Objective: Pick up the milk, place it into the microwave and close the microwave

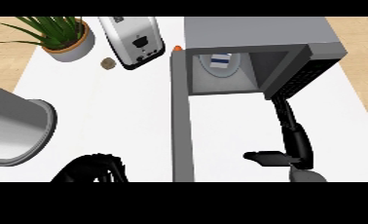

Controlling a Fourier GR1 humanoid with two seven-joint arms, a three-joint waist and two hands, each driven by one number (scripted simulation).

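The milk [221,61], a white carton with a blue label, stands inside the open microwave [259,33] on its pale round turntable. The microwave's grey door [181,121] is swung wide open and juts toward me, seen edge-on. My right hand [296,142] is open to the right of the door, below the microwave's control panel. Its straight fingers [285,111] point up at the front right corner and its thumb sticks out to the left. It holds nothing. My left hand [93,168] rests at the lower edge, left of the door, fingers relaxed and empty.
A silver toaster [133,40] stands at the back, left of the microwave. A potted plant [61,35] sits in the far left corner. A small brown lump [108,63] lies by the toaster. A large grey pot [22,130] occupies the left edge.
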